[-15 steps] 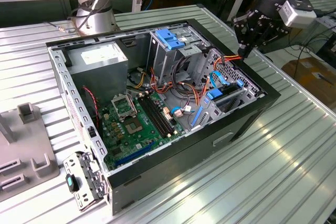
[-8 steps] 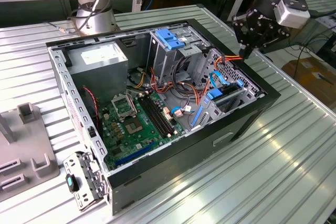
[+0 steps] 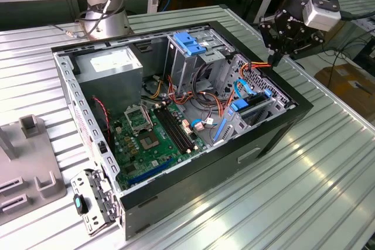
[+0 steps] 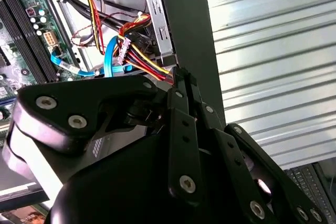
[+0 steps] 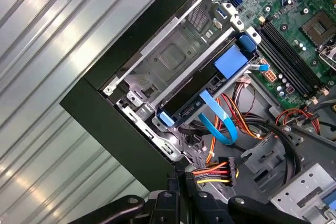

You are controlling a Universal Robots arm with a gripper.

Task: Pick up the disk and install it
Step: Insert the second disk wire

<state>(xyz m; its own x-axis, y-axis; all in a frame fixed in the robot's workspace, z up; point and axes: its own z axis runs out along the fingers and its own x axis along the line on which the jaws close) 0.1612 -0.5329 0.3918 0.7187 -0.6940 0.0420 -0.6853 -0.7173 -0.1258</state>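
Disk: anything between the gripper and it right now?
Yes: the red, yellow and orange wire bundle pinched in the gripper and a flat blue looped cable lie between it and the grey metal disk.

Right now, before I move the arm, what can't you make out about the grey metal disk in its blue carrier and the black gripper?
1. Grey metal disk in its blue carrier, first wrist view: a flat blue cable crosses it and the grey metal bay covers its far side, so seating is unclear.
2. Disk, exterior view: edge-on, mostly behind the bay wall.
3. Black gripper, second wrist view: its own body hides what lies beneath; contact with the red-yellow wires is unclear.
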